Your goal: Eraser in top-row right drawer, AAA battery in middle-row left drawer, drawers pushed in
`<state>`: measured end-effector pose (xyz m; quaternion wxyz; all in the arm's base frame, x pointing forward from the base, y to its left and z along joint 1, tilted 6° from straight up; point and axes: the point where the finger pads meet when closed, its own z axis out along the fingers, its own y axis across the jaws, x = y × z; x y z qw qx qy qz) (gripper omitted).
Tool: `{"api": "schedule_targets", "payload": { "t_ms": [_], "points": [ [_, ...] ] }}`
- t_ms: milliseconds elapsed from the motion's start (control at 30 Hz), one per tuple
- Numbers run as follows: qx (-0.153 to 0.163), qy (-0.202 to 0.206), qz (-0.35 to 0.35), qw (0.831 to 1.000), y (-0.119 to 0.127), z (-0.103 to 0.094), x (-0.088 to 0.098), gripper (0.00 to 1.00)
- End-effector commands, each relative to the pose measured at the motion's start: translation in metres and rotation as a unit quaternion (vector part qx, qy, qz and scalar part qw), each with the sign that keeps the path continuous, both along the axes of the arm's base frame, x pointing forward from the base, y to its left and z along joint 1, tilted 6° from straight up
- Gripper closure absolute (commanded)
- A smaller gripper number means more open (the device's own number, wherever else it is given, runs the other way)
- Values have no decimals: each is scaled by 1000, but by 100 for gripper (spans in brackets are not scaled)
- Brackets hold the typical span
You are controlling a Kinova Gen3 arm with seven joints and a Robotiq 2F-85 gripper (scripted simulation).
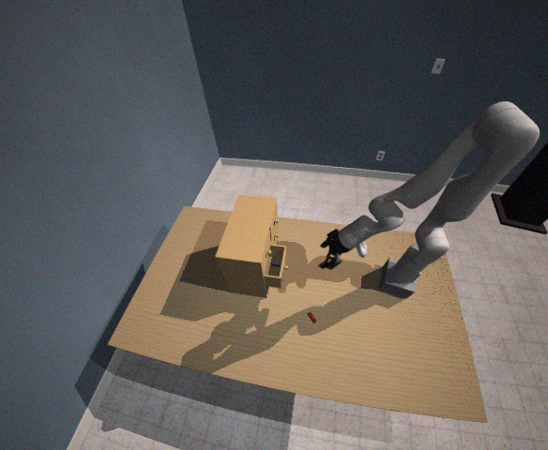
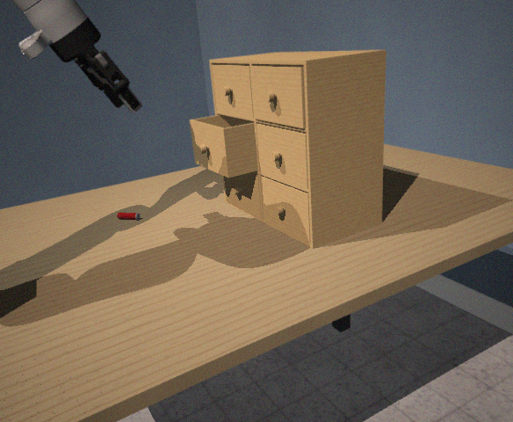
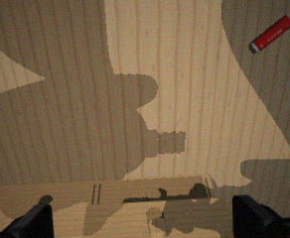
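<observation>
The gripper is wide open, with nothing in it. It is up in the air over the bench, in front of the little wood chest, and does not touch it. The tips point down and toward the chest

The red AAA battery lies on its side on the bench, out in front of the chest, off to the left as you face the drawers. One end is silvery

The left drawer of the middle row sticks out. A small blue thing is in it, too tiny to tell if it is the eraser. Both drawers in the top row look shut, and so does the right one in the middle row
</observation>
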<state>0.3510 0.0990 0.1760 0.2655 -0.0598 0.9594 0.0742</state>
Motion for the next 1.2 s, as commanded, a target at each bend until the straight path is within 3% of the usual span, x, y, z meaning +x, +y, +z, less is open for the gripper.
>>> {"api": "schedule_targets", "payload": {
  "t_ms": [0,1167],
  "points": [
    [-5,-12,4,1000,7,-1,-2,0],
    [-1,-30,3,1000,10,-8,3,0]
  ]
}}
